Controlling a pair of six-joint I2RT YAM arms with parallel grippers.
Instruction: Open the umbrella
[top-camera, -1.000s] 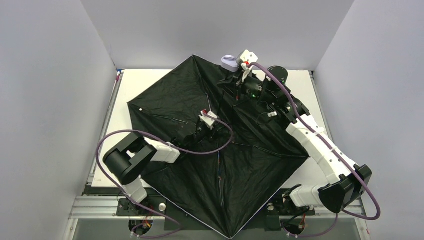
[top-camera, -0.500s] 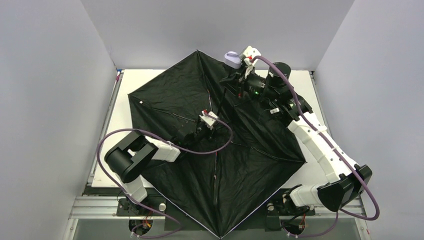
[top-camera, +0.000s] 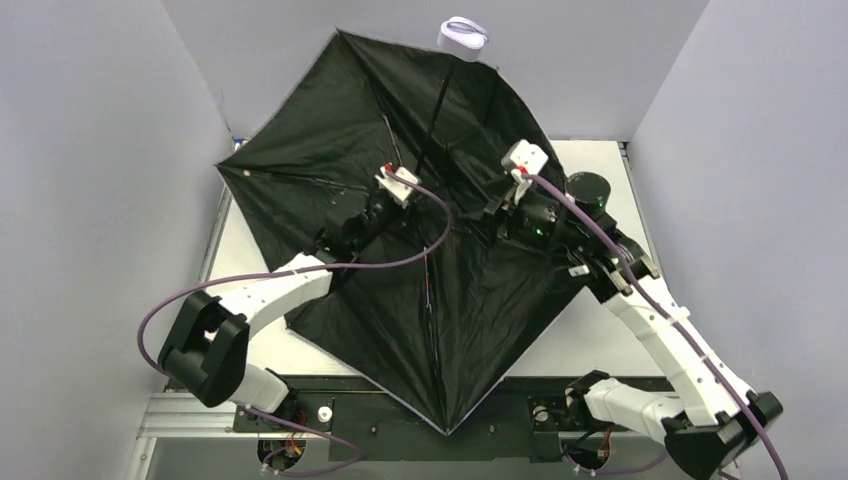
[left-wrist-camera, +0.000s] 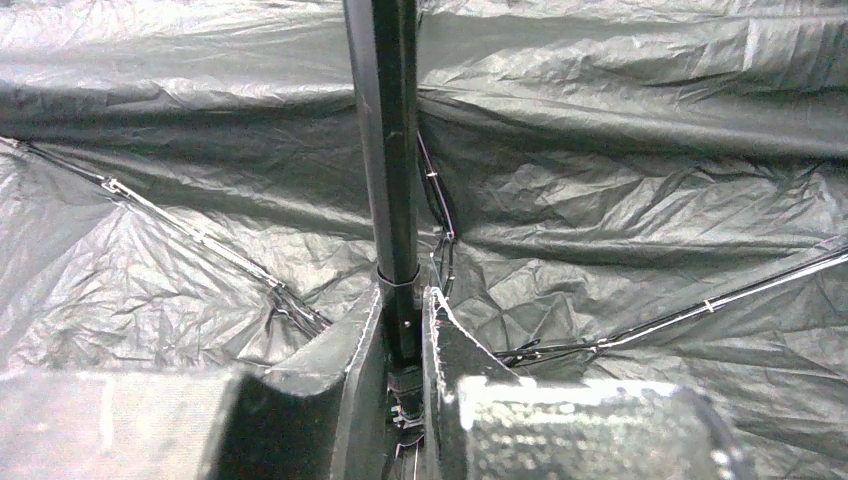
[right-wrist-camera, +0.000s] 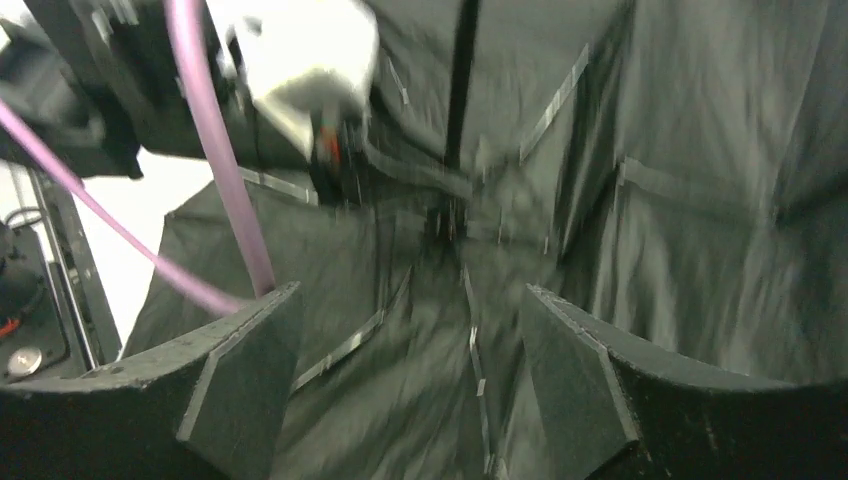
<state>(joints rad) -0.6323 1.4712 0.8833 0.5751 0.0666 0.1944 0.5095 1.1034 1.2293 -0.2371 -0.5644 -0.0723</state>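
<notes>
While the left gripper (left-wrist-camera: 404, 325) was clamped low on the black shaft (left-wrist-camera: 385, 130), the umbrella (top-camera: 440, 300) stood tilted over the table (top-camera: 585, 345). Its dark inner side was spread wide toward the overhead camera, and its small handle (top-camera: 462, 37) was raised at the back. Further right, the right gripper (right-wrist-camera: 410, 350) hung with jaws apart, holding nothing and facing the fabric. The opening step looked nearly done. The next move likely called for confirming the canopy had locked open before the left grip loosened.

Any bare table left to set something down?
Table is bare near-right, between umbrella edge and right arm; a thin strip by the left wall; a patch near-left, between left arm and umbrella edge; a sliver far-right. Everywhere else the canopy covers it.
</notes>
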